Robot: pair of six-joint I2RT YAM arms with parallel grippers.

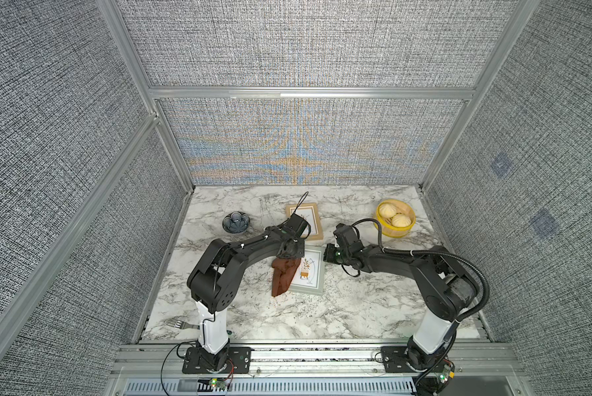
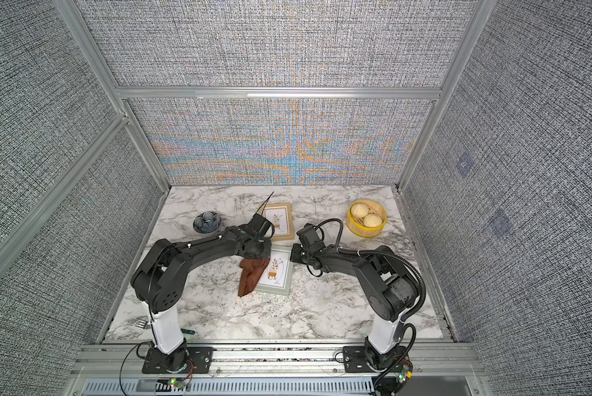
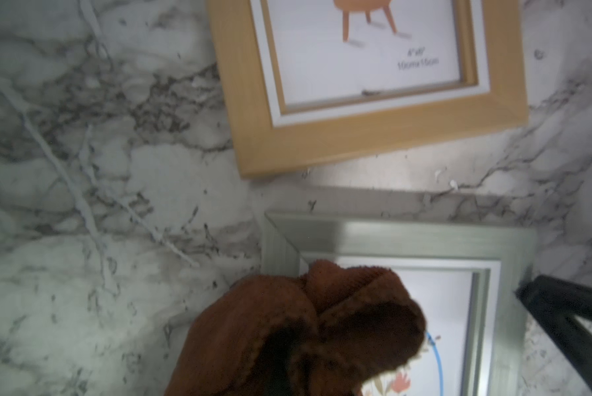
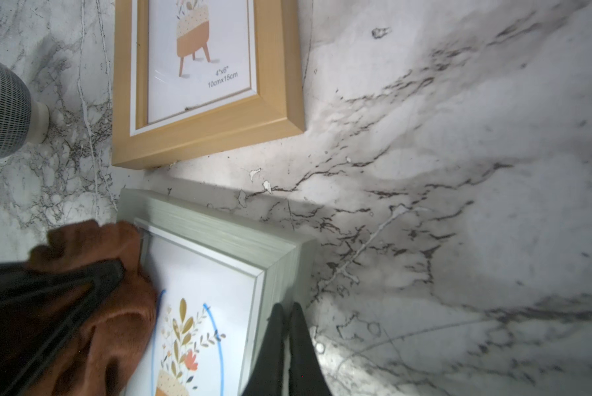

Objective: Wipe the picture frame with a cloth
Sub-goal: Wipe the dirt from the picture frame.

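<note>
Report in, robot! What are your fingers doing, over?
Left fingers shut on the cloth, cloth over the grey-green frame edge. Right fingers shut, against that frame's side. Blue pen lines on glass. Wooden frame apart, nothing blocking.

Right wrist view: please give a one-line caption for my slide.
Left gripper holds the brown cloth on the grey frame; the shut right gripper sits at its edge.

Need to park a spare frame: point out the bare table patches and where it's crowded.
Widest: the front of the table, from the grey frame to the near edge. Also between wooden frame and steamer basket. Crowded mid-table, around the cloth.
</note>
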